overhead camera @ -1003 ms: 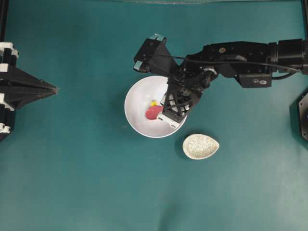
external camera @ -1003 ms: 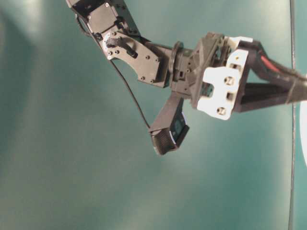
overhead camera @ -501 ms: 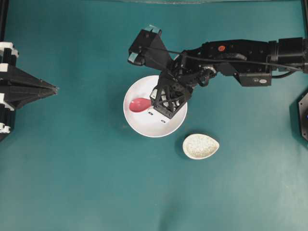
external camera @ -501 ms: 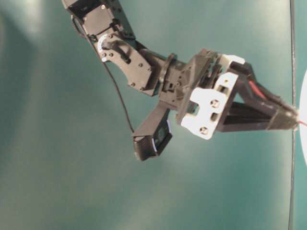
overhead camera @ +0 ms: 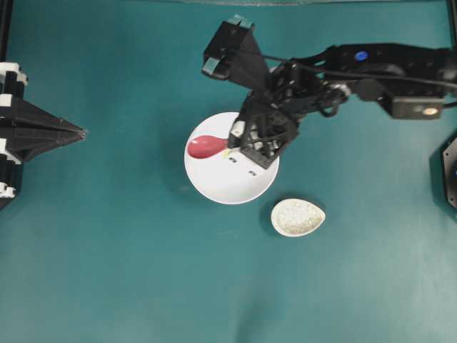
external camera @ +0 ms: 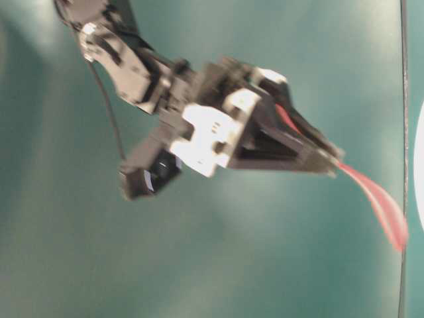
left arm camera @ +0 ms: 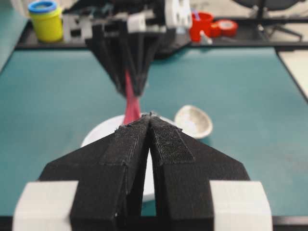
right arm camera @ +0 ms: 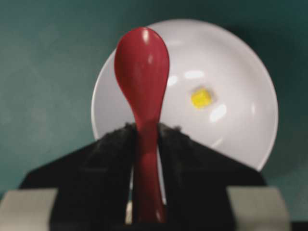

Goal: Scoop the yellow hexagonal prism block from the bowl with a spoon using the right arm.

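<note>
My right gripper (overhead camera: 234,145) is shut on the handle of the glossy red spoon (overhead camera: 206,146), whose head hangs over the left rim of the white bowl (overhead camera: 221,184). The right wrist view shows the handle pinched between the jaws (right arm camera: 146,129), with the spoon (right arm camera: 142,62) head empty. The yellow hexagonal prism block (right arm camera: 201,97) lies alone on the floor of the bowl (right arm camera: 240,130), right of the spoon. From table level, the spoon (external camera: 377,199) slants down out of the gripper (external camera: 334,165). My left gripper (overhead camera: 80,133) rests shut at the far left, holding nothing.
A small speckled cream dish (overhead camera: 298,217) sits just right of and below the bowl. The left wrist view shows a yellow jar (left arm camera: 45,20) and red items (left arm camera: 208,24) beyond the mat's far edge. The right arm (overhead camera: 385,68) spans the upper right.
The right gripper has swung and lifted. The spoon head has moved from mid-bowl beside the block to the left rim. The left arm has not moved.
</note>
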Robot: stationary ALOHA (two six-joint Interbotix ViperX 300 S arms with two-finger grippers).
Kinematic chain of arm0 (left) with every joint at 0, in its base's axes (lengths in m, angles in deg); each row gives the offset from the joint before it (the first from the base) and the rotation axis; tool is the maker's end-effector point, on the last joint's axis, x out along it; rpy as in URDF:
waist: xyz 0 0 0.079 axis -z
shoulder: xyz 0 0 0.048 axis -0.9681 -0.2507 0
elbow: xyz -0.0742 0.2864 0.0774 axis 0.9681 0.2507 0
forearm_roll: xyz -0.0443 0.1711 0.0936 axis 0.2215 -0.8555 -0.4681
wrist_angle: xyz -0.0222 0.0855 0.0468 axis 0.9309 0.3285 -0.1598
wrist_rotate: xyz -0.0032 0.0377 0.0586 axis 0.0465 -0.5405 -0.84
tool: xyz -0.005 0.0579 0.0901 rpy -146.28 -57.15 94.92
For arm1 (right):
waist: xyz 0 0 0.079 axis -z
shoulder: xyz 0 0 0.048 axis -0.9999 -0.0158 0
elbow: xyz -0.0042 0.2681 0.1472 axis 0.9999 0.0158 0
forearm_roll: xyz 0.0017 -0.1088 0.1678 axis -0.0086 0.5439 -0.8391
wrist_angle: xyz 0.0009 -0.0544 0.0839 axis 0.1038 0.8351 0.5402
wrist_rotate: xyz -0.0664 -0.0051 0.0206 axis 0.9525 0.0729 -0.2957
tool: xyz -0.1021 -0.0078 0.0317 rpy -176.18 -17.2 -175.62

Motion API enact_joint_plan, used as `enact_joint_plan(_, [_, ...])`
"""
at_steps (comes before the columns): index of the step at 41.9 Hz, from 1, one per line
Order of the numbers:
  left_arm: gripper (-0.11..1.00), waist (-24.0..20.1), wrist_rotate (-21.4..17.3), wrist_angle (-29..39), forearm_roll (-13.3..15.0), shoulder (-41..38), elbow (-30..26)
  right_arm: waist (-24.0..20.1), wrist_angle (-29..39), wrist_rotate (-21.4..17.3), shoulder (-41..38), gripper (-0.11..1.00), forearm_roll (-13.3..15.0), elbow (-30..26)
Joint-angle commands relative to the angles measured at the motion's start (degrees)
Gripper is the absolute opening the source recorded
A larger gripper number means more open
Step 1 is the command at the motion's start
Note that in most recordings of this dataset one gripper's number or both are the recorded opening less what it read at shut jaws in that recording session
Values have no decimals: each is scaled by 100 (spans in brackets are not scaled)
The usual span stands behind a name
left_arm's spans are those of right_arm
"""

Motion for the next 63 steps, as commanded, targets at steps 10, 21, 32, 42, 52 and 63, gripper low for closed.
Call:
enact_joint_plan(10, [0,0,0,-26,-18,-35,-141,-9,1204,-9,589,24,-18,-79])
enact_joint_plan(21, [0,0,0,-26,-18,-26,-141,-105,1512,-18,562,24,-18,0])
enact_joint_plan(32, [0,0,0,-26,-18,-26,-141,-114,1512,-9,413,24,9,202])
enact_joint_plan(42, [0,0,0,-26,-9,-35,-132,-114,1397,-9,167,24,9,237])
enact_joint_plan(52, [0,0,0,-26,-18,-26,-132,-114,1274,-9,-88,24,9,237])
enact_joint_plan(63, [0,0,0,-26,-18,-26,-132,-114,1151,0,-316,24,9,237])
